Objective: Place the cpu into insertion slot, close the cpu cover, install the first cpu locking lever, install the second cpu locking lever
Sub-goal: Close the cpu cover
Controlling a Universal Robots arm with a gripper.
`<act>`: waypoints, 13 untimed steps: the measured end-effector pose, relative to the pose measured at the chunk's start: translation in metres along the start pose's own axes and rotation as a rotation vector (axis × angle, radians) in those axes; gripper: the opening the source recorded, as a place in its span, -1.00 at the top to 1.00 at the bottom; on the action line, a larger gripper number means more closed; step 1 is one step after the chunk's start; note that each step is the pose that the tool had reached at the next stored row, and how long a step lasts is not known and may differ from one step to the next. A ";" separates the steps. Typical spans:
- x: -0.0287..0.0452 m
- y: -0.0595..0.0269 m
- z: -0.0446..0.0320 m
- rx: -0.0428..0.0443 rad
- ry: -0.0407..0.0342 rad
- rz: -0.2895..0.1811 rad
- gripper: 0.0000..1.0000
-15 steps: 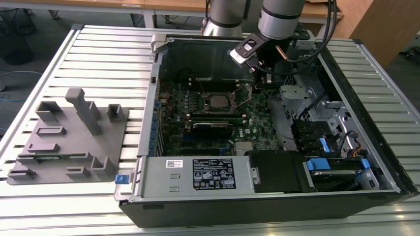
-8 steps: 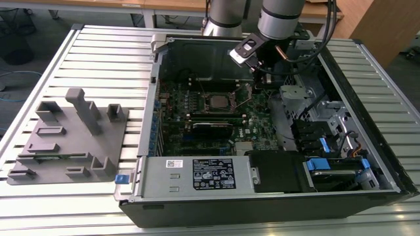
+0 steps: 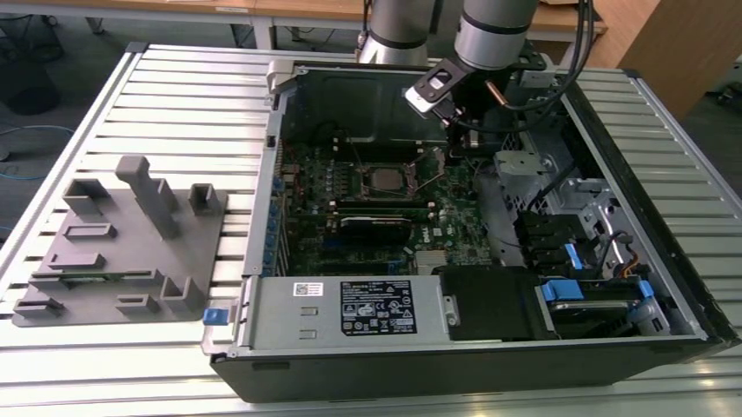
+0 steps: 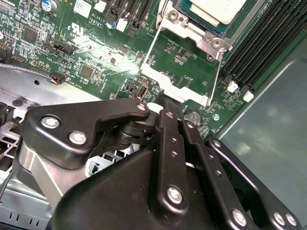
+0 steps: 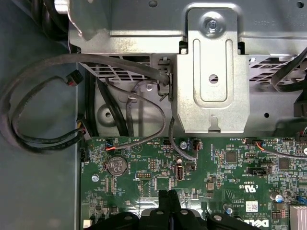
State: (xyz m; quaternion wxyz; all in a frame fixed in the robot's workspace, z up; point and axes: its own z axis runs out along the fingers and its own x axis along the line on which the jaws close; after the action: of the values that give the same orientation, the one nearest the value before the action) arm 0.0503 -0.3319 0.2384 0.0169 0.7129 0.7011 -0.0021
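The cpu lies flat in the insertion slot, silver top up; the exterior view shows the cpu mid-board inside the open computer case. The cpu cover is swung open away from the socket, and green board shows through its cut-out. My gripper is shut, its tips together right at the cover's free edge; whether they pinch that edge is hidden. In the first wrist view the gripper hangs just above the board. In the exterior view the gripper is to the right of the socket.
A metal drive cage and looped black cables stand close beyond the board edge. Black memory slots flank the socket. A coin battery sits nearby. A grey fixture plate lies outside the case on the slatted table.
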 end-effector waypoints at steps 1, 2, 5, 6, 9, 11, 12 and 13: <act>0.0000 -0.0003 0.0001 0.0000 -0.0001 0.000 0.79; 0.0000 -0.0007 0.0002 0.0000 -0.0001 0.000 0.79; 0.0000 -0.0029 0.0006 0.0000 0.0001 0.000 0.79; 0.0000 -0.0039 0.0008 -0.0001 0.0003 0.000 0.79; -0.0001 -0.0071 0.0011 0.0000 0.0001 0.000 0.79; -0.0001 -0.0092 0.0013 0.0000 0.0001 0.000 0.79; -0.0001 -0.0101 0.0014 0.0000 0.0001 0.000 0.79; -0.0002 -0.0109 0.0015 0.0000 0.0001 0.000 0.79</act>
State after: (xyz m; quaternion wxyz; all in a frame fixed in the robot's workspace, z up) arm 0.0394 -0.3319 0.2367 0.0169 0.7129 0.7010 -0.0021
